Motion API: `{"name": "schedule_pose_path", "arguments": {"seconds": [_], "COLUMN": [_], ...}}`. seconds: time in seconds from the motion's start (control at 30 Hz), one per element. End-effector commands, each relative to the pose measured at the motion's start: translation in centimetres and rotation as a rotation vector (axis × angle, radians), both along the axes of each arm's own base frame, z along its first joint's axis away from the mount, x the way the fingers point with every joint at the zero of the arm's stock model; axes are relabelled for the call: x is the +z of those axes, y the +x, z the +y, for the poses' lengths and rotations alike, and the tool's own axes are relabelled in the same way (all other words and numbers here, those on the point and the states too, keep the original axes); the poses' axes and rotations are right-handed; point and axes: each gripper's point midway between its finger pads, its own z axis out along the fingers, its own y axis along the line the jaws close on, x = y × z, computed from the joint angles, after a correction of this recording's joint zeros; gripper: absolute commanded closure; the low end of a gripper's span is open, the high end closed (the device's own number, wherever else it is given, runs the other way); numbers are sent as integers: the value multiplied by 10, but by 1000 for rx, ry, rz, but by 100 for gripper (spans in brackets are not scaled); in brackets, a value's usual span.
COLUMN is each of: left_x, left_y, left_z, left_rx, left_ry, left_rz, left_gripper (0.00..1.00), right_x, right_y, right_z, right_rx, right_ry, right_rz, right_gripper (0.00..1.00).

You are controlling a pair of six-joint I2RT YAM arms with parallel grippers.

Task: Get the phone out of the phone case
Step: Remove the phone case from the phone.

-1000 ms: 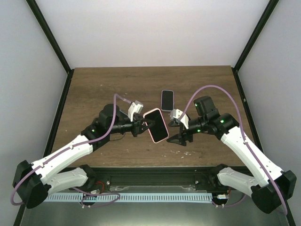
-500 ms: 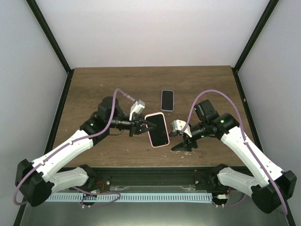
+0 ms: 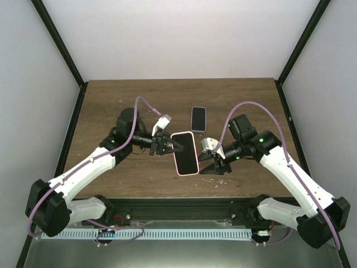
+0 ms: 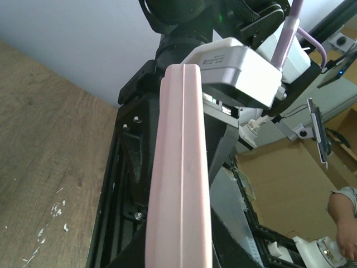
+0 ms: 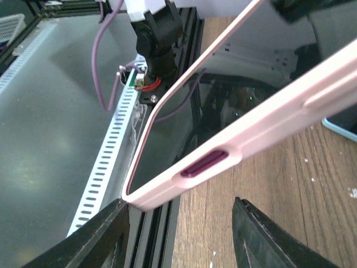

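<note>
Left gripper (image 3: 169,146) is clenched on the left long edge of the pink phone case (image 3: 187,173), holding it in the air over the near middle of the wooden surface (image 3: 111,106). The phone (image 3: 185,152) sits inside the case, dark screen up, with a thin pink lip showing all round it.

The left wrist view looks straight along the case's smooth side. The right wrist view shows a darker side button (image 5: 204,163) moulded into the pink wall.

Judging by the rounded rim, the case looks like soft, bendy rubber that should peel back, while the phone inside is probably stiff, light and slick on its glass face. The glass could crack if it dropped. A corner of the lip seems the best place to take hold, pinching only the rubber and not the screen.

Right gripper (image 3: 213,160) hovers just beside the case's right edge with its fingers spread apart, grasping nothing. The case's near corner lies close above them.

Farther back on the surface, well apart from both arms, lies a second phone (image 3: 198,118).
</note>
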Motion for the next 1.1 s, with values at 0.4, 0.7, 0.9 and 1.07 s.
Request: {"name": "schedule_pose_path", "arguments": {"seconds": [0.4, 0.7, 0.9, 1.07], "left_x": [26, 26, 26, 28], "left_y": [-10, -16, -20, -24], "left_z": [5, 8, 9, 9], "left_rx": [-36, -45, -73, -111], "left_ry": [-78, -81, -84, -97], "left_rz": [-78, -62, -36, -10], "left_gripper": [100, 100, 100, 100], "right_x": [10, 14, 13, 14], "right_y": [-18, -13, -8, 5], "right_z": [6, 10, 11, 11], "right_rx": [78, 78, 89, 96], "right_ry": [22, 43, 38, -4], "right_rz": [27, -10, -61, -161], "right_gripper": [58, 71, 77, 80]}}
